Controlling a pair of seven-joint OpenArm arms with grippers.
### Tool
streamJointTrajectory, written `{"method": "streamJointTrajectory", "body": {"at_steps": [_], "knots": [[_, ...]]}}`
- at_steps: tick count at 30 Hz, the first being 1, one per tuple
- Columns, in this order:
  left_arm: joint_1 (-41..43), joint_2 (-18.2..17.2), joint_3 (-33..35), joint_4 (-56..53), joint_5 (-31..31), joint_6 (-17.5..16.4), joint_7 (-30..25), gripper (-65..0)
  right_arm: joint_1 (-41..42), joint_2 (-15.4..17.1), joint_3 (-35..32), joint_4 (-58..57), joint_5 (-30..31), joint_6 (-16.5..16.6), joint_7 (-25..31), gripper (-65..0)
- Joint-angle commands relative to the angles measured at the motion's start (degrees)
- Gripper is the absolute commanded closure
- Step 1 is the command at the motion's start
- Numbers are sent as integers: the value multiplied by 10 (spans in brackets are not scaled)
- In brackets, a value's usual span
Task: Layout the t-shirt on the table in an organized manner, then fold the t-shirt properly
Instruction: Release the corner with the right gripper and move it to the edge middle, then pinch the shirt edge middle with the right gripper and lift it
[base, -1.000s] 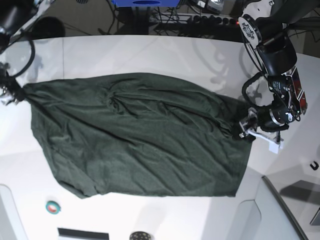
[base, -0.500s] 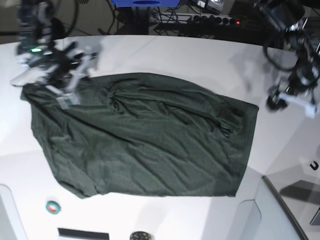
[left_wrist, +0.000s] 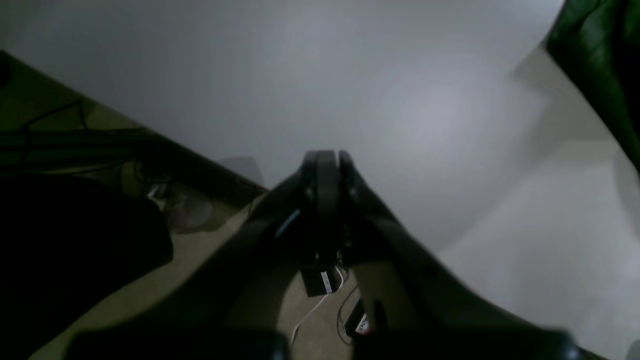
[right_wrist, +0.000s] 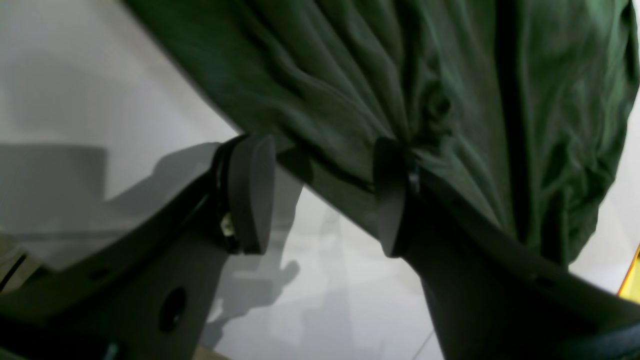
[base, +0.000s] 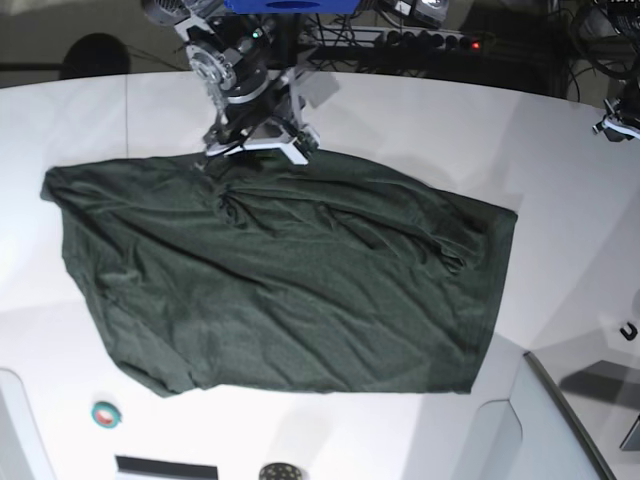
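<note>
Right tool (right_wrist: 320, 195) gaping astride wrinkly dark-green t-shirt's (base: 280, 280) edge

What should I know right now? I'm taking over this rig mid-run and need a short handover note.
Left tool: shut, empty, off at the table's side edge, away from the t-shirt.
Right tool: open, straddling the shirt's far edge near the middle, one finger over bare table, nothing gripped.
T-shirt: spread out on the table, wrinkled.
Done: rough spreading.
Left: smoothing, every fold.
</note>
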Motion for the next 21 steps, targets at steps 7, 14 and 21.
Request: {"method": "streamJointTrajectory", "body": {"at_steps": [7, 14, 21], "knots": [[1, -10, -3, 6, -6, -2, -8, 0, 20, -2, -42, -36, -25, -37, 7, -296], [-1, -10, -2, 6, -5, -2, -8, 0, 10, -2, -63, -38, -25, -37, 7, -293], [-4, -10, 0, 6, -5, -2, -8, 0, 11, -3, -113, -62, -25, -37, 6, -293]]}}
